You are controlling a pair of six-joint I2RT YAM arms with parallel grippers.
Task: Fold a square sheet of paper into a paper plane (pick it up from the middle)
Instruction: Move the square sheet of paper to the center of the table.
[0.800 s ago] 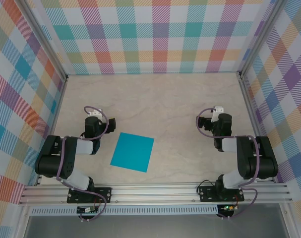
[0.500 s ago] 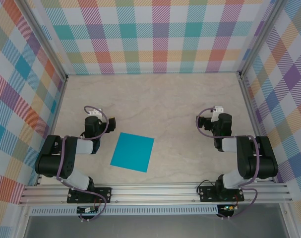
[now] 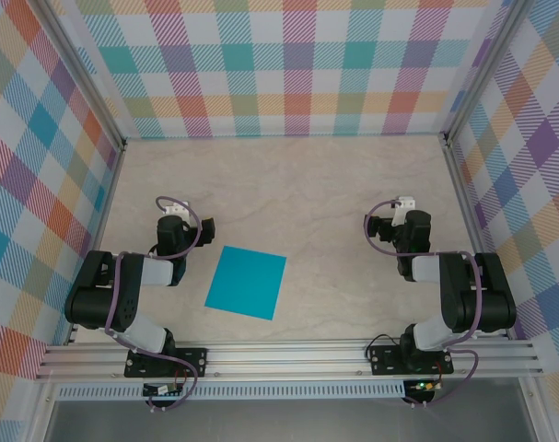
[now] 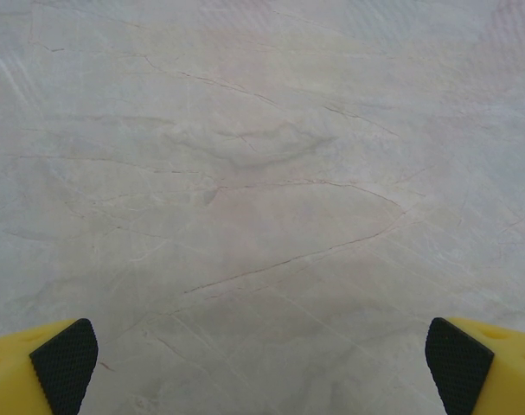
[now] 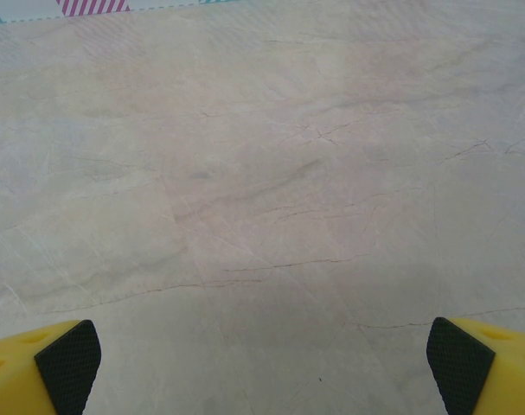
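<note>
Open tabletop (image 3: 297, 184) around flat sheet (image 3: 247, 282); walls (image 3: 288, 74) hem edges.

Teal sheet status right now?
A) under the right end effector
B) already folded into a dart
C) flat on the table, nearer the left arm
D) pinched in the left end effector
C: the square sheet of paper lies flat and unfolded on the table, just beside the left arm, with nothing gripping it.

Pale marble-patterned table (image 3: 297, 184), finely veined, extends beneath and ahead of the left gripper (image 4: 260, 370) and the right gripper (image 5: 264, 370). Pastel plaid walls (image 3: 288, 64) rise beyond and to each outer side, joined by aluminium corner posts (image 3: 84, 81). Illumination is soft and even.
</note>
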